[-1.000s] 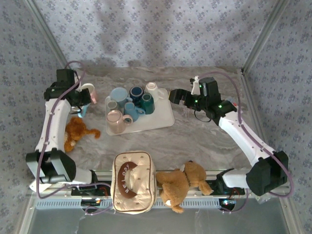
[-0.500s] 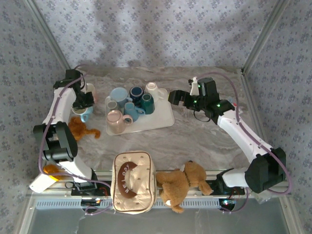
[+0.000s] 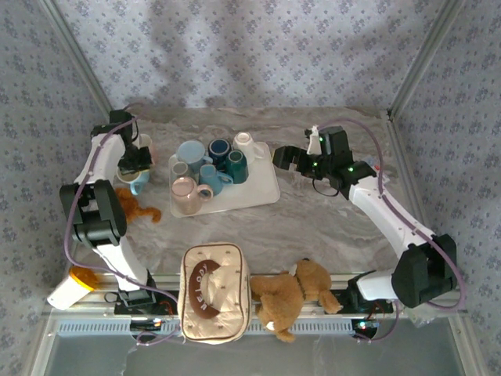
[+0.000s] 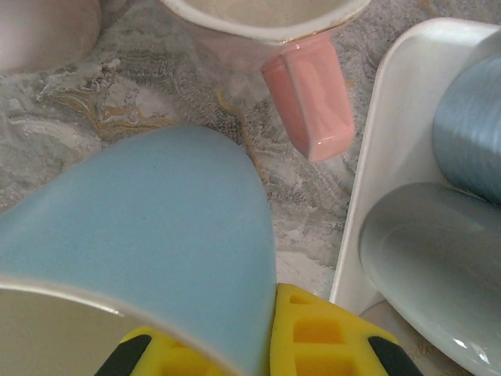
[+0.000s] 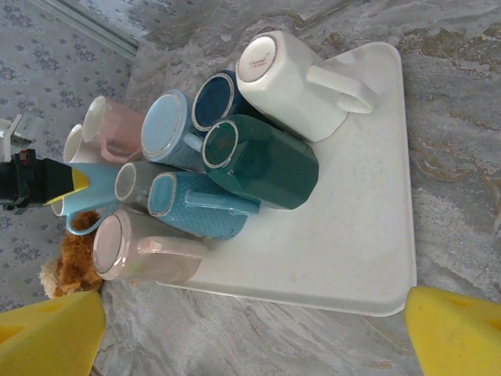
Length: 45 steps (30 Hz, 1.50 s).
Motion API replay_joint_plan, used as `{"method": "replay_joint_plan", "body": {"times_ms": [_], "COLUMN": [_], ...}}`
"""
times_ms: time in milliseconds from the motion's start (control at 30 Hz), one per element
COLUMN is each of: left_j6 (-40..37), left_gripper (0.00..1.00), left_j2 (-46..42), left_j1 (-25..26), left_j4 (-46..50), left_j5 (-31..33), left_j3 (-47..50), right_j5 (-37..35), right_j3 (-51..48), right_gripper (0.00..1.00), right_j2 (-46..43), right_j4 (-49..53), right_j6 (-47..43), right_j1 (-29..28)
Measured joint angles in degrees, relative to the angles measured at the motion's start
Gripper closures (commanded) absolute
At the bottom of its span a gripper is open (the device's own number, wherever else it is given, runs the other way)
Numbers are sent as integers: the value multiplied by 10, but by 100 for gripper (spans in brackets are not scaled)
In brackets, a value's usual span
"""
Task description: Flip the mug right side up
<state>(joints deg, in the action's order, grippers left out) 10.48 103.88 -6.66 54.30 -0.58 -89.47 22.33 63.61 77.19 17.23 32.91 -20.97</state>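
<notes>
Far left, tabletop: the left gripper comes down on the light blue mug. Its yellow pads sit either side of the mug wall at the rim, pinched onto it. The mug sits just left of the white tray, mouth facing up toward the wrist camera. I cannot tell if its base touches the tabletop. Behind it, close by, is a pink mug with a pink handle, mouth up. An orange-brown plush lies just in front of the blue mug.

The tray holds seven mugs packed together, bases up:
- pink mug
- grey mug
- dotted blue mug
- pale blue mug
- navy mug
- dark green mug
- white mug with a stamped base

The right part of the tray is bare.

At the near edge are a beige pouch and, beside it, a brown teddy.

The right gripper hovers at the tray's right end. It is spread wide with nothing between its fingers.
</notes>
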Motion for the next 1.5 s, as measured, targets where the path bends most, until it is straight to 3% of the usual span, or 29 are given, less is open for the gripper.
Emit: {"method": "replay_joint_plan", "body": {"times_ms": [933, 1033, 1233, 1500], "left_j6": [-15, -15, -20, -25], "left_gripper": [98, 93, 75, 71], "left_j2": [42, 47, 51, 50], "left_j1": [-8, -7, -8, -7], "left_j4": [0, 0, 0, -4], "left_j5": [-2, -2, -11, -18], "left_j3": [0, 0, -2, -5], "right_j5": [10, 10, 10, 10], "right_j3": [0, 0, 0, 1], "right_gripper": [0, 0, 0, 0], "right_j2": [15, 15, 15, 16], "right_j4": [-12, -12, -12, -12], "right_j6": [1, 1, 1, 1], "right_j1": [0, 0, 0, 0]}}
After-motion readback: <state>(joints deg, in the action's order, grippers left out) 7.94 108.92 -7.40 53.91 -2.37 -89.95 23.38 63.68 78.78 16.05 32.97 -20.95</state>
